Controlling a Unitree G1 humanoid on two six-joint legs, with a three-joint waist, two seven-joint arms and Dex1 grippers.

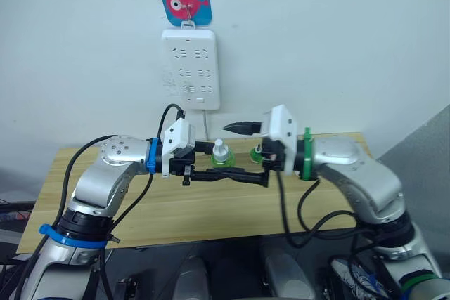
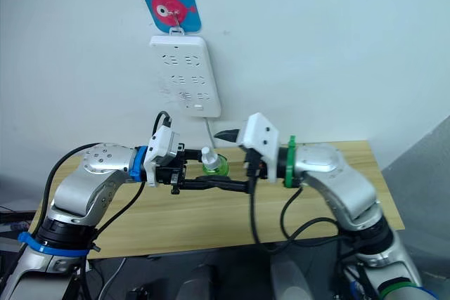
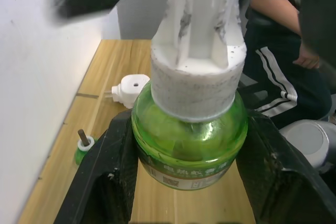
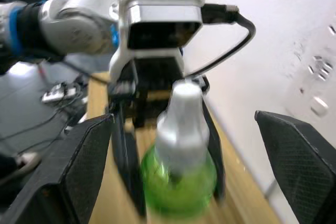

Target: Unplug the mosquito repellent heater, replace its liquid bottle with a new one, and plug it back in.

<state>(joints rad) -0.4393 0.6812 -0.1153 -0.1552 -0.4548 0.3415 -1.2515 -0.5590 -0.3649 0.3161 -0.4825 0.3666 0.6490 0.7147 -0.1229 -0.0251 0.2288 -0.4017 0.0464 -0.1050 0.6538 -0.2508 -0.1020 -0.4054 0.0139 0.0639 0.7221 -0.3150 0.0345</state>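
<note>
The left gripper point(image 3: 184, 182) pinches a green liquid bottle point(image 3: 190, 140) at frame centre, steadying it so the spread right gripper point(image 4: 184, 156) can work its white cap point(image 3: 198, 40). The mosquito repellent heater point(image 3: 128, 88) lies unplugged on the worktop point(image 3: 113, 59), centre-right.

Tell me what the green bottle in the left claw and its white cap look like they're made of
The green bottle looks like clear, glossy plastic or glass; it is see-through with highlights, so which one is uncertain. Its white cap looks like matte moulded plastic, ribbed and scuffed with dark specks. The left claw grips the bottle's sides.
</note>
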